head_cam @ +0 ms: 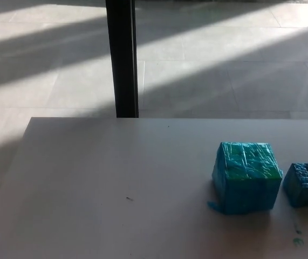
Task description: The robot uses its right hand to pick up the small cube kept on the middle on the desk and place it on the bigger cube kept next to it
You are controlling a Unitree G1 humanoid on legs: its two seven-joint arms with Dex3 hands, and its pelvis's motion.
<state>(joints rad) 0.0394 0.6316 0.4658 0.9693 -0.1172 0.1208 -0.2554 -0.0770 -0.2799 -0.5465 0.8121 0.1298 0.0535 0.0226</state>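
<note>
So the small cube (306, 184) is seen sitting on the bench (116, 205), way over at the right edge of the picture, just beside the bigger cube (247, 177) with a thin gap left between them. Both are wrapped in crinkly blue-green film. A few little teal specks (299, 240) are scattered on the bench in front of the small one. Neither robot hand is caught in the shot, so nothing can be said about whether they're open or closed. A dark post (122, 56) is planted on the tiled floor (224, 65) behind the bench.
</note>
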